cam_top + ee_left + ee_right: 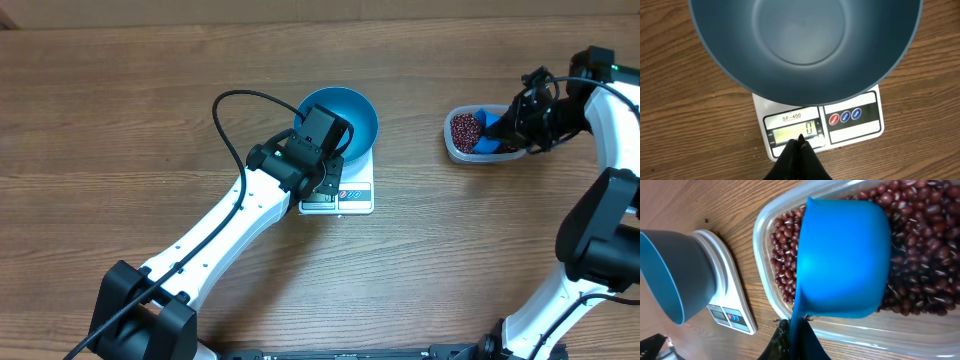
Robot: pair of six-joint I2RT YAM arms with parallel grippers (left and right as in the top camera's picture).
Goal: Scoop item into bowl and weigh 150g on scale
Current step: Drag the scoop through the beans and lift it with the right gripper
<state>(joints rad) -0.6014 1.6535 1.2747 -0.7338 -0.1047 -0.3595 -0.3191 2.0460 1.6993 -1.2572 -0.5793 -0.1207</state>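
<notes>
The beans point(465, 128) all lie in the tub point(452, 148) well right of the scale point(850, 117), whose blue bowl point(800, 45) sits empty (display at zero), so all scooping is yet to do. The right claw point(795, 335) is clamped on the scoop point(845, 255) by its handle, cup among the beans; the left claw point(801, 145), closed and empty, hovers at the scale's display.

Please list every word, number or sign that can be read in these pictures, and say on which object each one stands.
"SF-400": printed on the scale, just above its display.
"0": the digit shown on the display.
Small marks beside the display and the white lettering on the three round buttons: too small to read.
The bowl, the scoop and the tub of beans show no text.
</notes>
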